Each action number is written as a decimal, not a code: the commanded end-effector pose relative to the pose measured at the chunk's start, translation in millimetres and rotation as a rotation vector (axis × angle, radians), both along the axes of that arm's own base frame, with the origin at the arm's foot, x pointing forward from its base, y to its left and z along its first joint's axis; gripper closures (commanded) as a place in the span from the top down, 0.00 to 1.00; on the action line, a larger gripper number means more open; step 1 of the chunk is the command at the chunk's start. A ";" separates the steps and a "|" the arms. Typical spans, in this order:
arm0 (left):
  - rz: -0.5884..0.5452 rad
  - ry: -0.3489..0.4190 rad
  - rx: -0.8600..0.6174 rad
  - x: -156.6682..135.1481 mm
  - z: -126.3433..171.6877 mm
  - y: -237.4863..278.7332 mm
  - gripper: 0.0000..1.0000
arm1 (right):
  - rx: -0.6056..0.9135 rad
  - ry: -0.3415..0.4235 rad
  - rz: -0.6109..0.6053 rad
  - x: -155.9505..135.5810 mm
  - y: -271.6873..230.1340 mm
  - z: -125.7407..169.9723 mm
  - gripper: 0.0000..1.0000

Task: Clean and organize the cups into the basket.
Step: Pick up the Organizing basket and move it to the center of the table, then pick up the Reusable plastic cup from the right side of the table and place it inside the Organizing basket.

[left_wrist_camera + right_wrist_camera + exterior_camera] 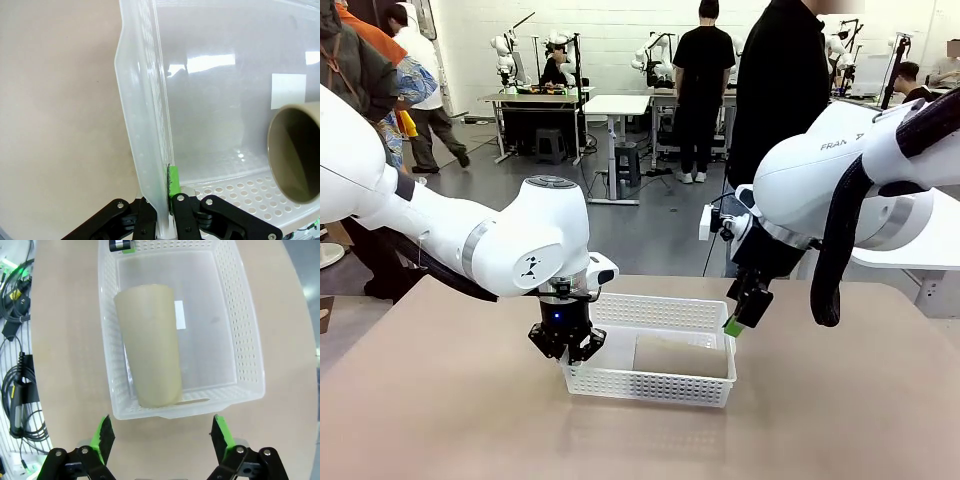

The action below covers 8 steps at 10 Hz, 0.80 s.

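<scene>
A tan cup (150, 352) lies sideways in the basket (246, 342) — left gripper (567, 347) clamps its wall, right gripper (163, 435) wide, empty.

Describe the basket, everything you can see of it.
The basket is shallow, rectangular, white translucent plastic, with perforated walls and a smooth floor bearing a small white label. It sits on the table. One tan cup lies on its side inside. The left gripper is shut on one end wall; the right gripper hangs open by the opposite end.
</scene>
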<state>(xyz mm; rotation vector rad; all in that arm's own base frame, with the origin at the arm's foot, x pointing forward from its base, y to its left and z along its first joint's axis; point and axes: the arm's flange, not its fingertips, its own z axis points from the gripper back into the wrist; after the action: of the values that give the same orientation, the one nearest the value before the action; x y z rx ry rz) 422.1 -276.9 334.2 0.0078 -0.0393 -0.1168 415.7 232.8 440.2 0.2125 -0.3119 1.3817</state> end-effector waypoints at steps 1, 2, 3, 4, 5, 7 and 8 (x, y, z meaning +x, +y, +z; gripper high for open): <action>0.000 0.004 0.008 -3.8 -4.2 -0.1 0.00 | -0.008 -0.003 -0.002 4.4 -0.8 -1.3 1.00; 0.000 0.004 0.008 -3.8 -4.2 -0.1 0.00 | -0.008 -0.003 -0.002 4.4 -0.8 -1.3 1.00; 0.000 0.004 0.008 -3.8 -4.2 -0.1 0.00 | 0.000 0.001 0.000 0.1 -0.1 -0.3 1.00; 0.000 0.004 0.008 -3.8 -4.2 -0.1 0.00 | 0.219 0.093 0.072 -9.8 -18.9 17.3 1.00; 0.000 0.004 0.008 -3.8 -4.2 -0.1 0.00 | 0.396 0.112 0.158 -20.1 -51.2 34.2 1.00; 0.000 0.004 0.008 -3.8 -4.2 -0.1 0.00 | 0.715 0.168 0.459 -38.8 -136.3 51.8 1.00; 0.000 0.004 0.008 -3.8 -4.2 -0.1 0.00 | 0.813 0.142 0.550 -41.8 -174.5 50.9 1.00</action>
<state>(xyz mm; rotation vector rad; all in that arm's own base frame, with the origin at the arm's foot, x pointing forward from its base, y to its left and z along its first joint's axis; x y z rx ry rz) 422.1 -276.9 334.2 0.0078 -0.0393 -0.1167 368.5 103.6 512.2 0.8503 -0.7410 1.6268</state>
